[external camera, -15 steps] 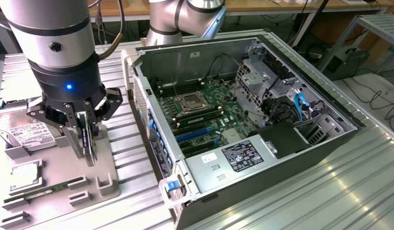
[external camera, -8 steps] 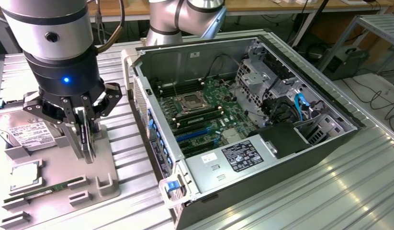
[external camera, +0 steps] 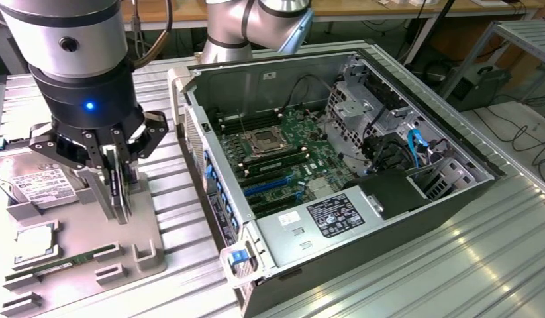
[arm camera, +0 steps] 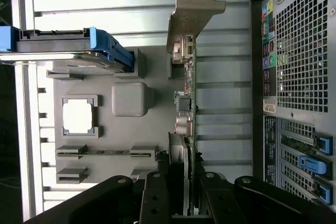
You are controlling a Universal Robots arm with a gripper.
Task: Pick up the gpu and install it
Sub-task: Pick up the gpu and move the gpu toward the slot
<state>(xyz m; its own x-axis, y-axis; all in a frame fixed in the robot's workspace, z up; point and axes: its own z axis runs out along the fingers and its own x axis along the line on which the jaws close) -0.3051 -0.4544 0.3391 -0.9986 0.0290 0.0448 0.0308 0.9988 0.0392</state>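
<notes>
As the arm hangs over the parts tray, the gripper (arm camera: 182, 199) has its matte black fingers (arm camera: 156, 195) drawn in narrow, one on each flat face of the gpu (arm camera: 191, 103); that's a firm pinch on the card. The gpu stands upright on edge, thin as a blade, with a green board edge studded with small connectors and its bent silver bracket (arm camera: 190, 11) at the far end from the fingers; whether its lower edge rests on the tray I cannot tell.

Below it is the smooth grey moulded tray (external camera: 78, 228) with blocky slots. On the tray lie a slim green memory stick (external camera: 65, 264), a square shiny processor (external camera: 34, 242) and a silver hard drive (external camera: 32, 184) with a white label.

To the exterior view's right, the sheet-metal computer case (external camera: 254, 86) lies open, showing a green motherboard (external camera: 298, 159) and blue expansion slots (external camera: 267, 185); all of it sits on a ribbed aluminium table (external camera: 431, 271).
</notes>
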